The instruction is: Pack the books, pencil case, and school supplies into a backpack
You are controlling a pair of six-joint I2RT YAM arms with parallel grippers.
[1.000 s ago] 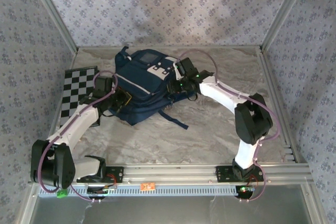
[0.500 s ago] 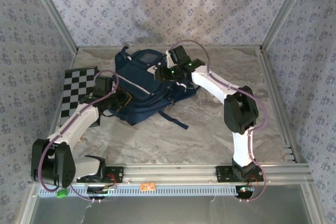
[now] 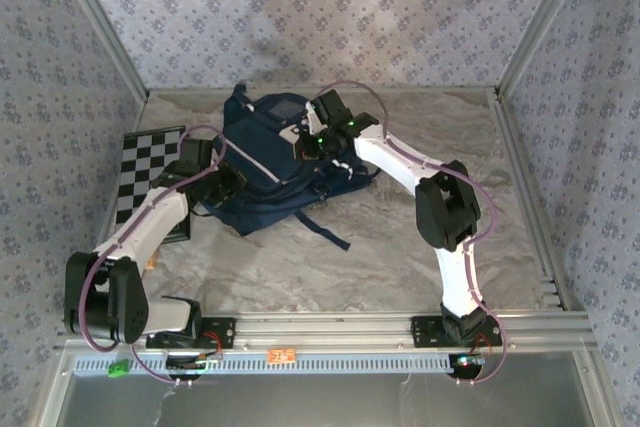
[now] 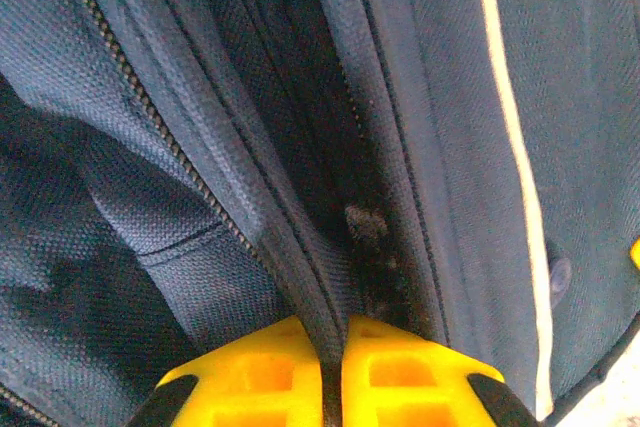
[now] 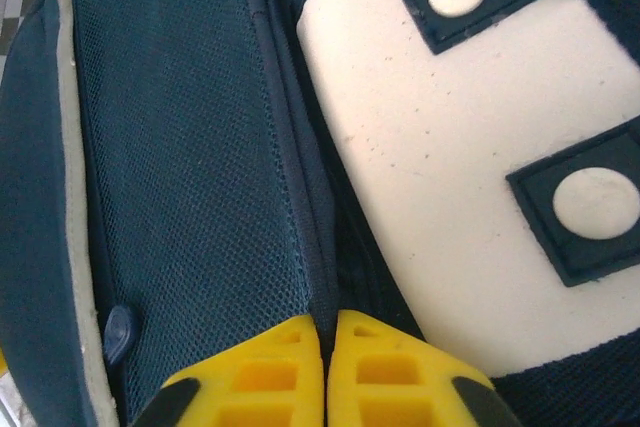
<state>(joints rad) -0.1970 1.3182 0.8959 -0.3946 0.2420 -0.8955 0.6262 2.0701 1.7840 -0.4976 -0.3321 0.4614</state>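
our left claw [image 4: 332, 372] is closed on a fabric fold of the navy backpack [image 4: 190, 137]. our right claw [image 5: 326, 362] pinches a seam beside its white patch [image 5: 440, 177].

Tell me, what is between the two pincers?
The backpack lies between the left pincer and right pincer, both pinching its fabric; the top view shows it.

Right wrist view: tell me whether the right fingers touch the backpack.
Touching. The right wrist view shows the right fingers shut on a seam fold of the backpack, fabric pinched between them.
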